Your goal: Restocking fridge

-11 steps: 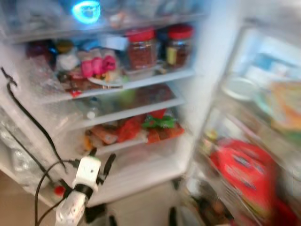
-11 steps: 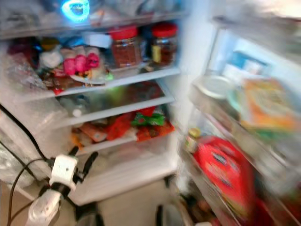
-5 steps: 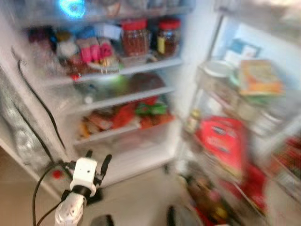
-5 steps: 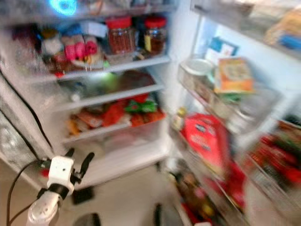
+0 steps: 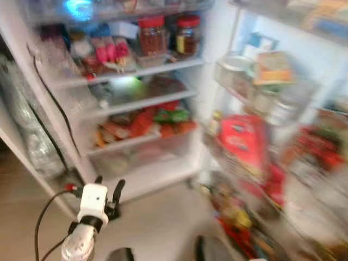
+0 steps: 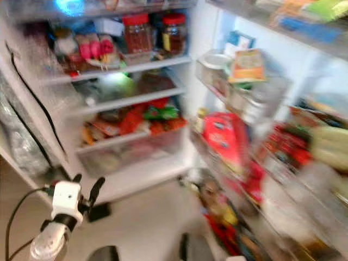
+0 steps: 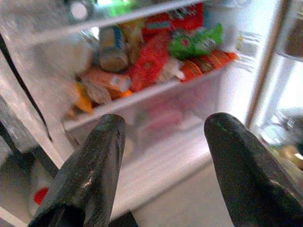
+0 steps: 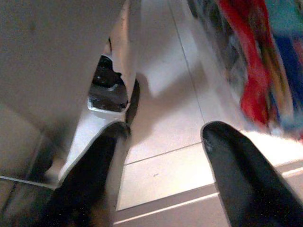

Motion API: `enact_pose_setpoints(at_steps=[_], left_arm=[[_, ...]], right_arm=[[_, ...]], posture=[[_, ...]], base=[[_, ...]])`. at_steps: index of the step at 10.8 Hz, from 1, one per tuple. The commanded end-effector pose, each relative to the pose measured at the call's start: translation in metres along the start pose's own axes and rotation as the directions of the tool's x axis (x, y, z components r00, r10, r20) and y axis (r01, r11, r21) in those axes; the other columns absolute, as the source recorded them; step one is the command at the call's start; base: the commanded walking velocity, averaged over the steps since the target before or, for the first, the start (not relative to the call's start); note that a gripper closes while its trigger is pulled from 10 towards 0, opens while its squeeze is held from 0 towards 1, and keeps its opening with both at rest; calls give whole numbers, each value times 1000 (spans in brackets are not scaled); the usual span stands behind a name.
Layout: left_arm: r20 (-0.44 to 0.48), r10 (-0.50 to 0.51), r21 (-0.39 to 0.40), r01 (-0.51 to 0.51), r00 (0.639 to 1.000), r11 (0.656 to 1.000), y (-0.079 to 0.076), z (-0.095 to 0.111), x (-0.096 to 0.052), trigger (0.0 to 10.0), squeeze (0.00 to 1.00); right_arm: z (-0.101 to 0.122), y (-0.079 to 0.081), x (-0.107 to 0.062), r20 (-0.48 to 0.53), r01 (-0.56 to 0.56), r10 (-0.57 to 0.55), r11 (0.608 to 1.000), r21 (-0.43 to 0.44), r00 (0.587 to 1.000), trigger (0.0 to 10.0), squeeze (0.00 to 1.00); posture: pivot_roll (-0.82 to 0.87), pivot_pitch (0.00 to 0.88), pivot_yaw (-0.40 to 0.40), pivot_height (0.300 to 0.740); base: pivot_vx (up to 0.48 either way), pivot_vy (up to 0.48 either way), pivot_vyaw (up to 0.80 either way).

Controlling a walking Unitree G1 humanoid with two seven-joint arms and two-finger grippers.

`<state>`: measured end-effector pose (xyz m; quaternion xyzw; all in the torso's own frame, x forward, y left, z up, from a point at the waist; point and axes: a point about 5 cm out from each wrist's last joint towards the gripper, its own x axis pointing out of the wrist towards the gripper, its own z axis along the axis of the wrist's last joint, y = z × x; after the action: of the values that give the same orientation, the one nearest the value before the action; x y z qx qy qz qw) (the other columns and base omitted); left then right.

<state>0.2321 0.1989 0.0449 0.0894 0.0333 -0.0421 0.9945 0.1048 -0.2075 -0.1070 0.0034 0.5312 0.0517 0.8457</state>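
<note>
Head views, blurred: fridge [image 5: 212,81] open, shelves packed. Two red-lidded jars [image 5: 166,35] on the upper shelf, far centre; red and green packets [image 5: 157,119] on a lower shelf. Door rack [image 6: 244,141] on the right carries a red bag [image 6: 225,138] and an orange carton [image 6: 246,65]. Left pincer [image 5: 107,187] near-left, low in front of the fridge's bottom edge, fingers spread, nothing held.

Left wrist: left pincer spread, empty, aimed at the packet shelf and the clear drawer [image 7: 165,113] under it.

Right wrist: right pincer [image 8: 163,142] spread, empty, above tiled floor [image 8: 161,118]; blurred red packaging to one side.
</note>
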Motion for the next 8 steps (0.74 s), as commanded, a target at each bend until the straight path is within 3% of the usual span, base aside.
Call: enact_pose_setpoints(at_steps=[1,5,8], left_arm=[[-6,12,-17,-12,1000,1000,2,-1,2,10000,0],[-113,89,-85,-99,990,991,10,-20,1,10000,0],[-122,91,-104,-104,988,989,9,-22,5,10000,0]], right_arm=[[-2,1,0,-7,-3,3,1000,0,1000,10000,0],[-3,1,0,-6,-2,2,1000,2,1000,10000,0],[-4,2,0,-8,2,-2,1000,6,1000,10000,0]], posture=[[-146,0,-26,619],[-150,0,-22,619],[-151,0,-20,619]], base=[[-300,0,0],[-75,0,0],[0,94,0]])
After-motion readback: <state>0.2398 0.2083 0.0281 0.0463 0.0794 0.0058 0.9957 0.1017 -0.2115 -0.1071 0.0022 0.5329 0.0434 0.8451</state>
